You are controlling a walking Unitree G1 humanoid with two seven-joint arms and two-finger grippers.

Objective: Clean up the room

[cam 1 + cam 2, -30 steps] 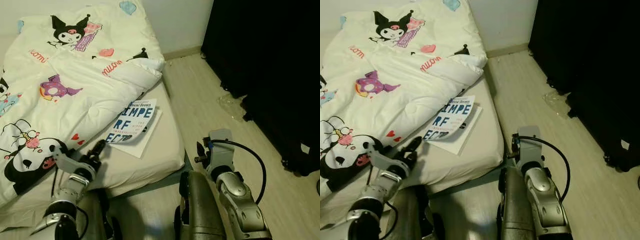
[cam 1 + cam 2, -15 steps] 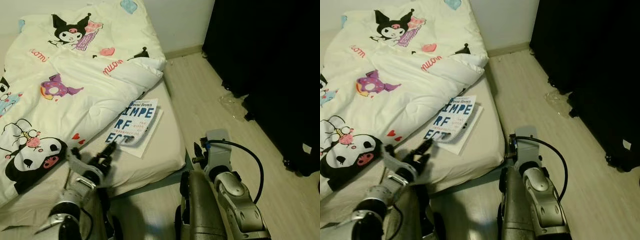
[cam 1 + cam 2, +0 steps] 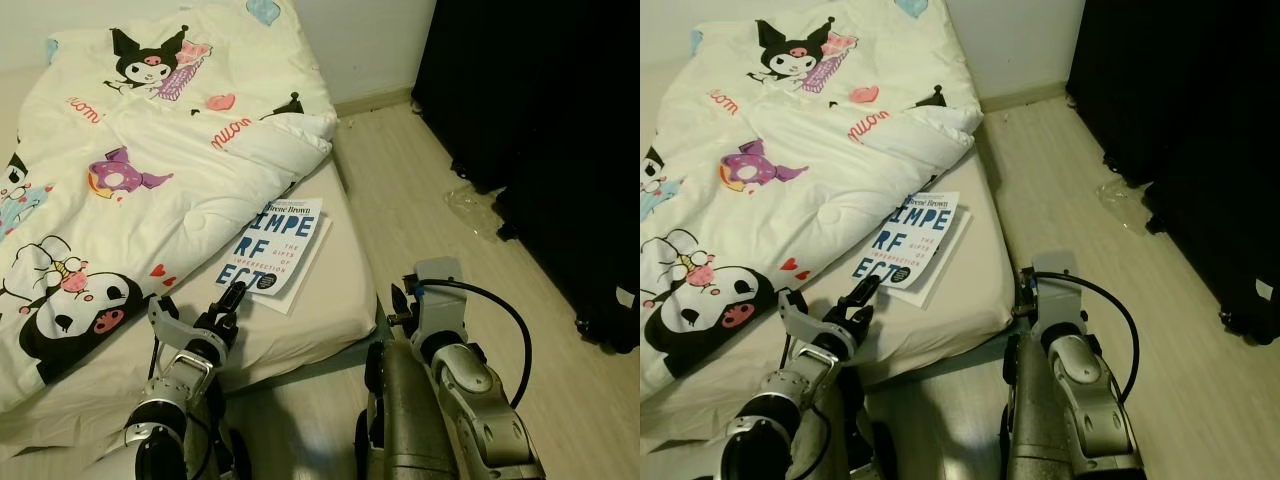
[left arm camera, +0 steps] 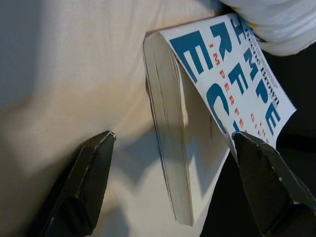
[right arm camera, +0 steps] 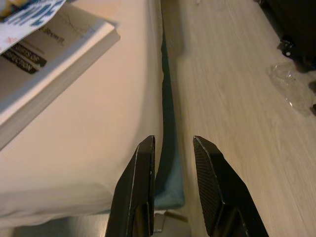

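While spread wide, left claw (image 3: 229, 303) reaches low toward the book (image 3: 275, 246).

The bed (image 3: 330, 300) is carrying a cartoon-print quilt (image 3: 150, 170) and a book (image 3: 278, 245), its upper edge lying under the quilt. The floor (image 3: 420, 200) is carrying a clear wrapper (image 3: 470, 205).

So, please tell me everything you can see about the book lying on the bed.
The book is a thick paperback with a white cover and large blue letters. It lies flat on the bare mattress sheet, near the bed's edge, its far corner tucked under the cartoon-print duvet. Its front cover curls upward. The open left gripper is beside its near corner, one finger touching the raised cover.
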